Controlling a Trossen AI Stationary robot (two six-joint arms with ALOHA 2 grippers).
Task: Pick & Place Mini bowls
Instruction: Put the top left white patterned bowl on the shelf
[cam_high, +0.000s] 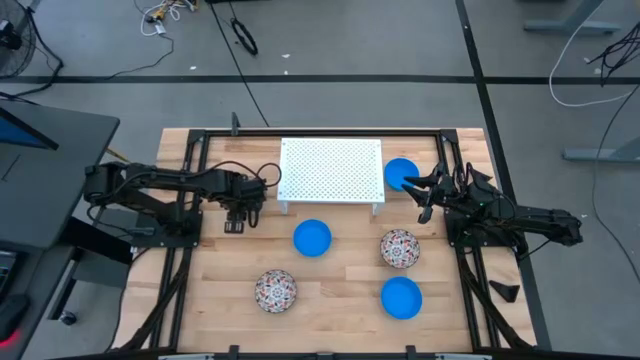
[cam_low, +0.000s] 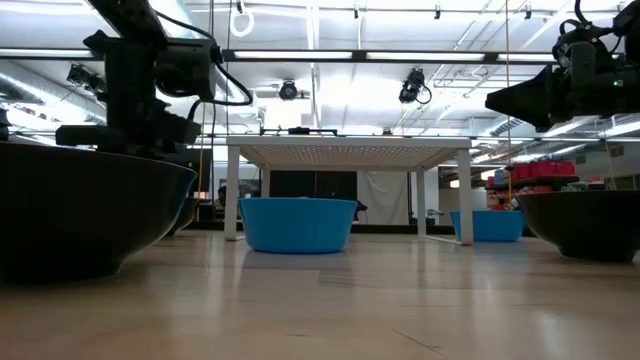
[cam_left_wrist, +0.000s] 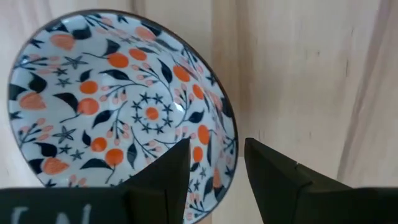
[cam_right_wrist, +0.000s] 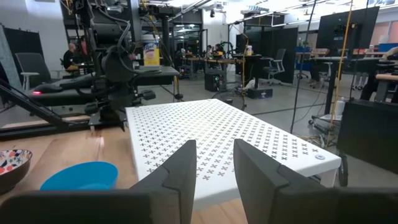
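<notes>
1 floral bowl (cam_left_wrist: 118, 106) sits under my left gripper (cam_left_wrist: 214, 168), fingers parted astride its rim, nothing clamped; thin rim could slip or tip. Right gripper (cam_right_wrist: 214, 165) empty, apart, beside rack (cam_right_wrist: 217, 140).

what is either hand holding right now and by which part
Nothing is gripped. The open left hand straddles the rim of the floral mini bowl but is not closed on it. The right hand is open and empty.

White perforated rack (cam_high: 331, 170) on wooden table (cam_high: 340, 305)
</notes>
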